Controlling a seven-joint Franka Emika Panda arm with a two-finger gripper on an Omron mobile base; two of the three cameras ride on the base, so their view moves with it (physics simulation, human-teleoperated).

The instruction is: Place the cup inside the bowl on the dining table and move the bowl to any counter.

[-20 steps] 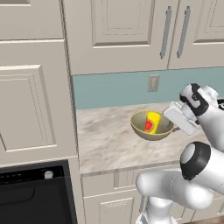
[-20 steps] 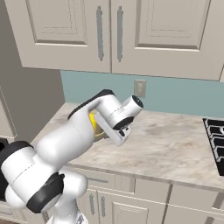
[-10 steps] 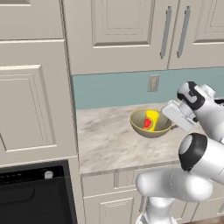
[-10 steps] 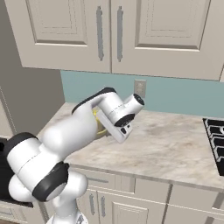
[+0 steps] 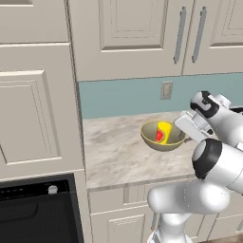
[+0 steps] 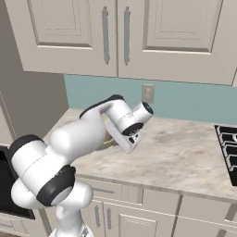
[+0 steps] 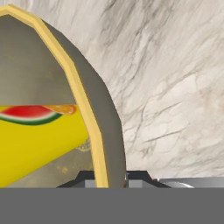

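A teal backsplash wall (image 5: 118,97) carries a cream outlet plate (image 5: 166,90), and cream panelled upper cabinets (image 5: 142,33) with long metal handles (image 5: 179,34) hang directly above that outlet. Below the outlet lies the beige marbled surface (image 5: 114,152). Left of it stand a tall cream cabinet panel (image 5: 33,104) and a black appliance (image 5: 33,209).

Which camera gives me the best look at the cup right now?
The left base view: the cup shows whole, leaning inside the bowl. The hand view has only its side, close up. In the right base view the arm hides it.
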